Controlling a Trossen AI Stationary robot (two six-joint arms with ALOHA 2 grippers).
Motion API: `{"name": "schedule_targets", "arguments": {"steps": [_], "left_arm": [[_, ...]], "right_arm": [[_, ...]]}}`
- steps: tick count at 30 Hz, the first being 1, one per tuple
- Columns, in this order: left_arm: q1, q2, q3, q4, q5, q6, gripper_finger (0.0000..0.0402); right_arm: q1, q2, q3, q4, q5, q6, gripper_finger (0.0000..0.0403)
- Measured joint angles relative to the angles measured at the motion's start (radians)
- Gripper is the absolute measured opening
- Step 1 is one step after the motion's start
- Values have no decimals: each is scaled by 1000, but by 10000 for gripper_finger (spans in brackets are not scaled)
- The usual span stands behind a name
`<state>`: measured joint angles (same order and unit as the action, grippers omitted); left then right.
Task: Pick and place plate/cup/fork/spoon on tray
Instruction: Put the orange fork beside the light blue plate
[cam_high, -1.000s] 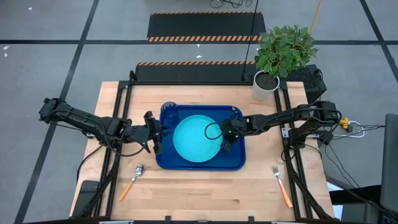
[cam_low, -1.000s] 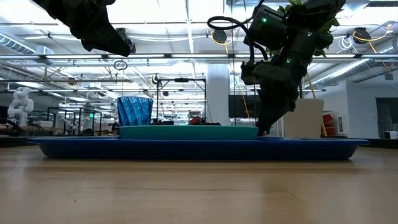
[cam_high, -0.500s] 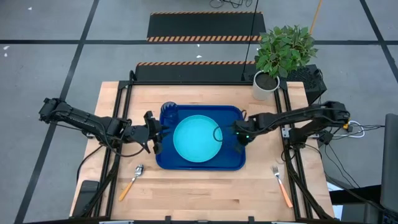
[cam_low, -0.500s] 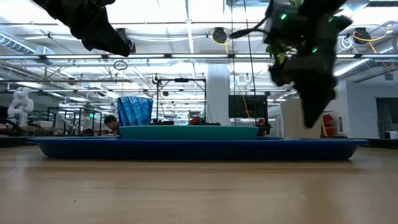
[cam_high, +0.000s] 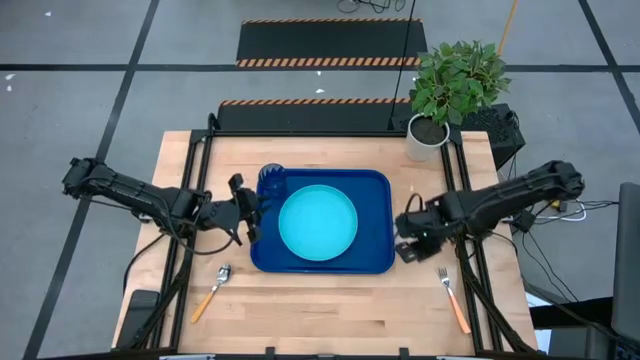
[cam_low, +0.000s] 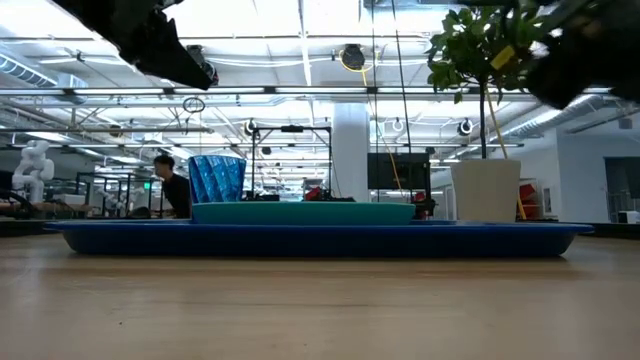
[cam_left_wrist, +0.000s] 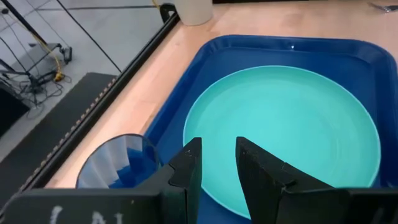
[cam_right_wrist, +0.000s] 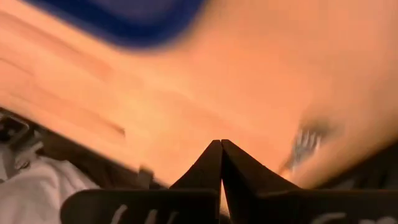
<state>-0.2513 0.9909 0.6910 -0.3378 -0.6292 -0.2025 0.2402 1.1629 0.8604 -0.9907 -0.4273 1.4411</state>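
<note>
The light cyan plate lies flat in the dark blue tray; the wrist view shows the plate and the tray too. The blue cup stands in the tray's far left corner and shows in the left wrist view. My left gripper hovers open and empty over the tray's left rim, beside the cup. My right gripper is shut and empty, over the table just right of the tray. The spoon lies near left, the fork near right, both on the table.
A white plant pot with a green plant stands at the table's far right corner. Bare wood lies along the near edge between the spoon and the fork. A person shows in the room beyond the table.
My right gripper has left the plate's right rim, risen, and gone toward the table's right and near edges, past the tray's right rim. The plate stays flat in the tray.
</note>
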Motion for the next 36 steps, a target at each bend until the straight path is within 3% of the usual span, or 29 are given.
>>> {"name": "schedule_targets", "arguments": {"steps": [5,17,24,36], "left_arm": [[11,0,0,0,0,52,102],[17,0,0,-1,8,121,102],[17,0,0,-5,9,111,102],[17,0,-85,66,10,95,102]], "right_arm": [[133,5,0,-44,-54,238,0],[446,60,0,43,-45,685,0],[504,101,0,148,9,720,20],[558,206,-2,3,-7,736,146]]}}
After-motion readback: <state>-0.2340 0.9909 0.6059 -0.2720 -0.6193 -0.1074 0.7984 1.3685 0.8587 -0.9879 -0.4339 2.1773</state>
